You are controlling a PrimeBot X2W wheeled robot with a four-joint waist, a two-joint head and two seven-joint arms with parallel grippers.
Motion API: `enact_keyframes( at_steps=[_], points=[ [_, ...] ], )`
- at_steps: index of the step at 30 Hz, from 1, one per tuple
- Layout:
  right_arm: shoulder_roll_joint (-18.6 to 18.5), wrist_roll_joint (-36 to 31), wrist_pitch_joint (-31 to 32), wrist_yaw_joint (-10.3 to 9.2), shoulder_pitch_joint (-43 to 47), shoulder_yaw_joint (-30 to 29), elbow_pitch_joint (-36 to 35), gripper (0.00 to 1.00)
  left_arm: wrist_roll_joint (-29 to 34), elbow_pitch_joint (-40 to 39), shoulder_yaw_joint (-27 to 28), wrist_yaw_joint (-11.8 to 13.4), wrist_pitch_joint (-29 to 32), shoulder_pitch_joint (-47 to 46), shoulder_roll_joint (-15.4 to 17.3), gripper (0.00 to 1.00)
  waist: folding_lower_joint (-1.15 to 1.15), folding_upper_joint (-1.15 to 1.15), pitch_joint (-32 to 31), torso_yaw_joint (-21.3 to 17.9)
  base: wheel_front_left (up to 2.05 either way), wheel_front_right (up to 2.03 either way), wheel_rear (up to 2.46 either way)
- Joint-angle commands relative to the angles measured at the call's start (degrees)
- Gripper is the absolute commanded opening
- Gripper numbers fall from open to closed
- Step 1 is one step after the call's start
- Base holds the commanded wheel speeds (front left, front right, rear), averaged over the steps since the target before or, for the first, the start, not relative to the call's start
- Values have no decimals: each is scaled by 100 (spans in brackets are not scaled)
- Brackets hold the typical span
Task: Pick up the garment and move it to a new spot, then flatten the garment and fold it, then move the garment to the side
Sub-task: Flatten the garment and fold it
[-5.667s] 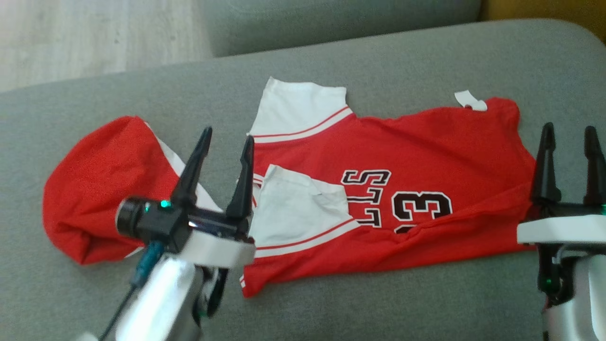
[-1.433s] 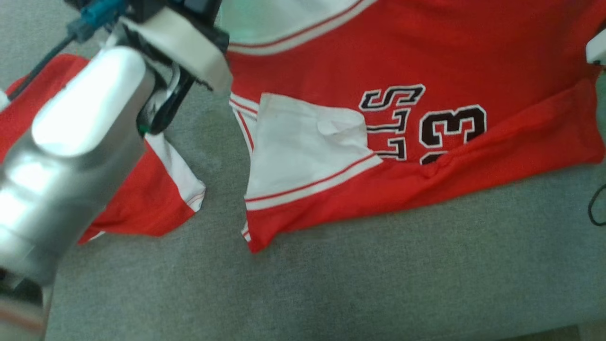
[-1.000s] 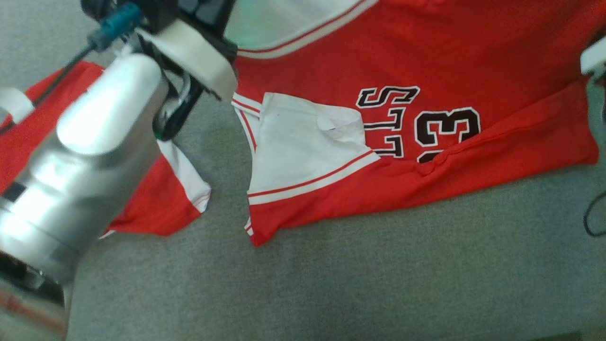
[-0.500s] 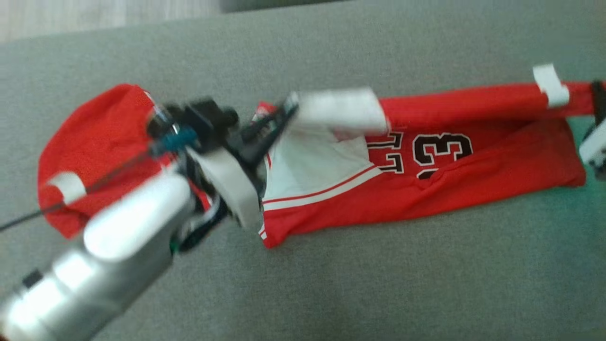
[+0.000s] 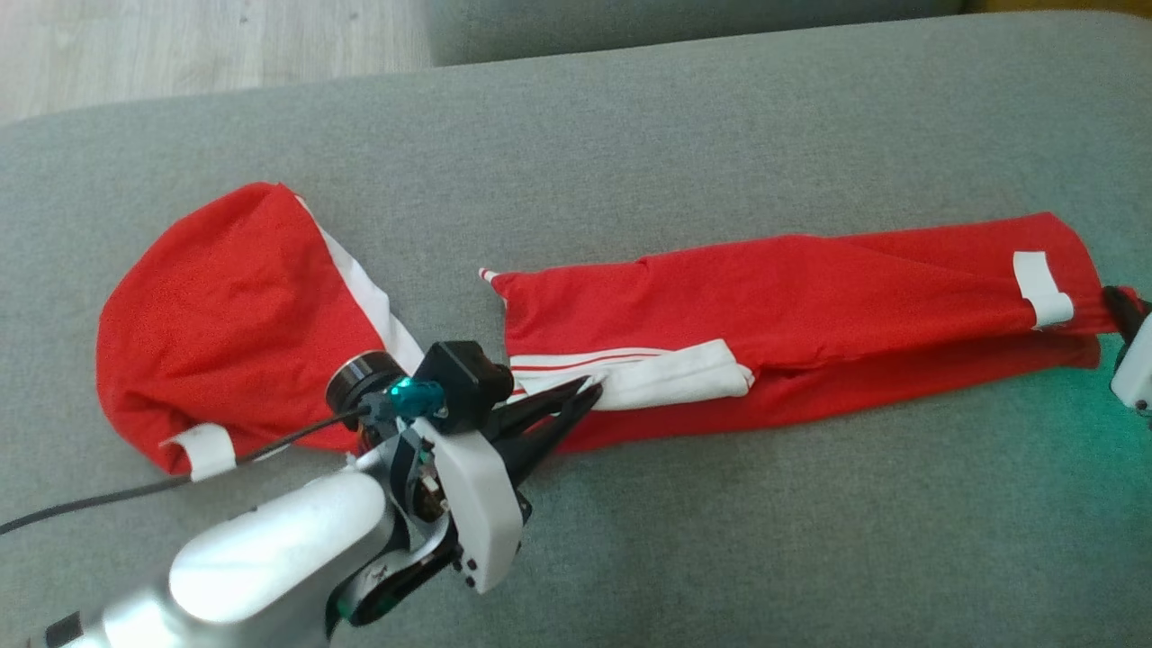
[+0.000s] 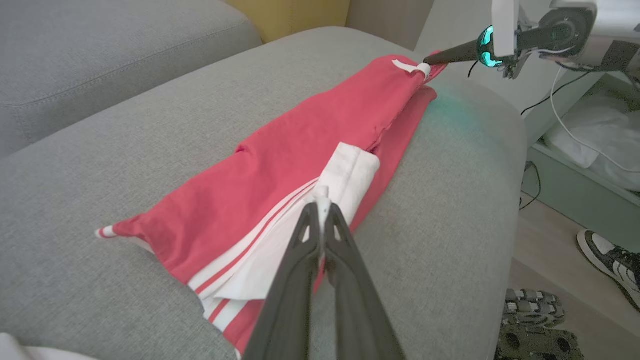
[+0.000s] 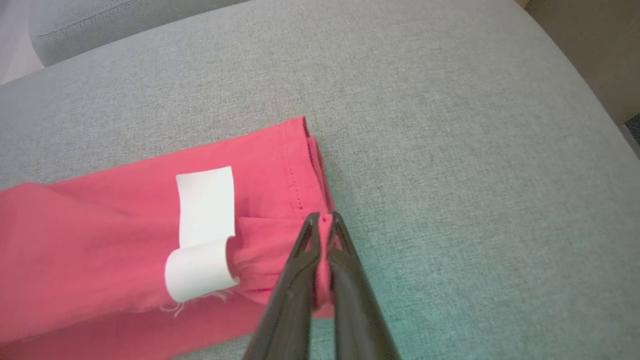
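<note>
A red jersey [image 5: 810,297] is held doubled lengthwise across the middle of a grey sofa cushion [image 5: 720,108]. Its white sleeve [image 6: 350,175] is pinched by the left gripper [image 6: 322,204] and its hem corner [image 7: 310,165] nipped by the right gripper [image 7: 322,216] at the cushion's right end, seemingly so the fold is laid straight. The jersey's inner face is hidden by the fold; a second red garment [image 5: 225,306], toward the cushion's left end, is hard to identify.

garment [image 5: 792,297] | red, white sleeve | folded lengthwise | on cushion [image 5: 720,504]
</note>
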Motion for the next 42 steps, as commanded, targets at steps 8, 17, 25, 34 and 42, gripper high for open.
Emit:
enact_keyframes(
  at_steps=[8,17,25,34,42],
  points=[
    [-147,-21,384,-4,174,44,-372,0,258,33,124,84,41,-227,205,0,1,0,183,-39,0,0,0],
    [4,-71,501,-4,196,-293,-445,100,277,477,95,72,-156,-102,9,100,1,0,315,-98,0,0,0],
    [573,-268,-490,-4,-81,-1055,-1244,100,384,793,986,701,-1424,-336,-310,100,1,0,149,-122,0,0,0],
    [1348,-1136,-2513,-4,466,-1212,-2646,100,599,1253,2070,1630,-2699,180,-855,100,1,0,-149,-106,0,0,0],
    [1830,-1591,-3237,-4,1437,-1100,-3068,100,1670,1138,3148,1806,-2719,1458,-1350,100,1,0,-346,-59,0,0,0]
  ],
)
